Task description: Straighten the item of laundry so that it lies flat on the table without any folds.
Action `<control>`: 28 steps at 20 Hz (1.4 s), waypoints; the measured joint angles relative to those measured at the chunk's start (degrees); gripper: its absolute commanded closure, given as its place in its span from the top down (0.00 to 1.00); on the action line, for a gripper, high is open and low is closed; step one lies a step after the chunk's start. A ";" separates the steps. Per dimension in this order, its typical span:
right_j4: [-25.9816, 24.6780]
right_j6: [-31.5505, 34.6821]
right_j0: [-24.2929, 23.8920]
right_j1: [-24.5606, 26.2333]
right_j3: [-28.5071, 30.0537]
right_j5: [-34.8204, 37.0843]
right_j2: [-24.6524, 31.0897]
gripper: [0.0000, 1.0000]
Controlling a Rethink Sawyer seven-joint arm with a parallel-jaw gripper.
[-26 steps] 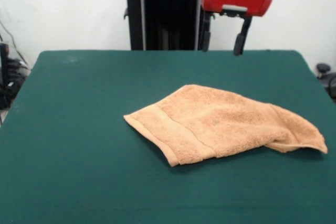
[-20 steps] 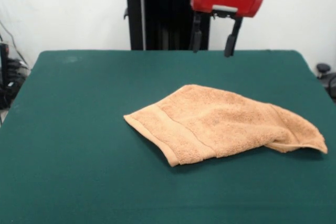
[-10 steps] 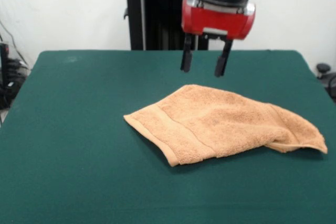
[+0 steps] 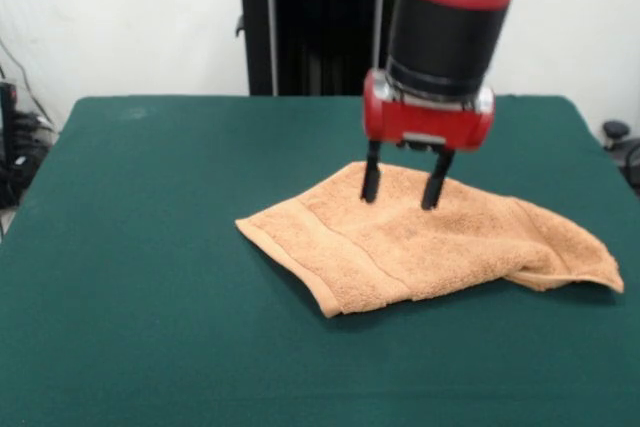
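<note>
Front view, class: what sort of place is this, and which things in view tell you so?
Probably a robotics lab or test room, not a home. A red and black arm with an open gripper hangs over an orange towel on a green felt-topped table, with a plain white wall behind the black pedestal.

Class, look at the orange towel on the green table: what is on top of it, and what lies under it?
Over the towel the open gripper has its fingertips at the cloth's far part; contact is unclear. Under it only the table shows around it. A fold at one end hides the layers beneath.
</note>
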 measured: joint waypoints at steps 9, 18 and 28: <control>0.77 0.00 2.81 5.91 -1.41 -1.55 -0.14 1.00; 3.05 0.00 5.37 7.93 -2.35 -1.55 -0.55 1.00; 5.75 0.00 7.82 9.53 -3.54 -1.59 -0.82 1.00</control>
